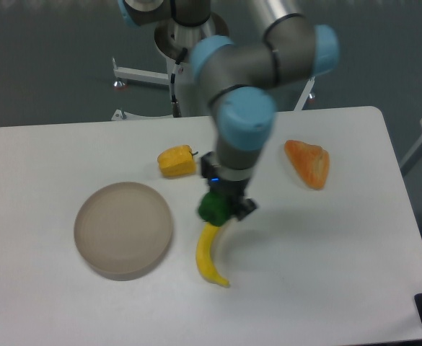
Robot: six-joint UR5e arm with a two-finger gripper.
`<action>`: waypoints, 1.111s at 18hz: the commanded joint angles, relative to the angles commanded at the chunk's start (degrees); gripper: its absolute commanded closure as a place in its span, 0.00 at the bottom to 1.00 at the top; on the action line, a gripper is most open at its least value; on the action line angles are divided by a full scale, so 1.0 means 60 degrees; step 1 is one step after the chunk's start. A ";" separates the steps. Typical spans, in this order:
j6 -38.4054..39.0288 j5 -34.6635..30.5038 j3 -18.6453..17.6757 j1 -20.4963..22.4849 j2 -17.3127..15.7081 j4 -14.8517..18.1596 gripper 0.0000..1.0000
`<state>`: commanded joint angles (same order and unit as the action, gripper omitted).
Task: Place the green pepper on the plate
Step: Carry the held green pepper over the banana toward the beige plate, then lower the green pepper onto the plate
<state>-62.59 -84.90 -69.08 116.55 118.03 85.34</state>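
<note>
The green pepper (pixel 212 207) is small, dark green and glossy, and sits between the fingers of my gripper (pixel 223 210) near the middle of the table. The gripper is shut on it; the pepper is well above the table. The plate (pixel 123 229) is a round beige-grey dish to the left of the gripper, with nothing on it. The gripper's fingertips are partly hidden by the pepper and the wrist.
A yellow banana (pixel 211 256) lies just below the gripper, its top end under the pepper. A yellow pepper (pixel 176 161) lies behind the plate. An orange fruit piece (pixel 309 163) lies at the right. The table's right edge is near x 600.
</note>
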 joint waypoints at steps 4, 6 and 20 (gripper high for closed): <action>0.0674 0.0570 -0.0482 -0.0470 0.0088 0.0000 0.85; 0.0996 0.0877 -0.0513 -0.0616 0.0263 -0.0015 0.84; 0.2023 0.0996 -0.0645 -0.1364 0.1084 -0.0761 0.64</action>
<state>-50.45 -78.93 -72.95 108.37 124.54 80.77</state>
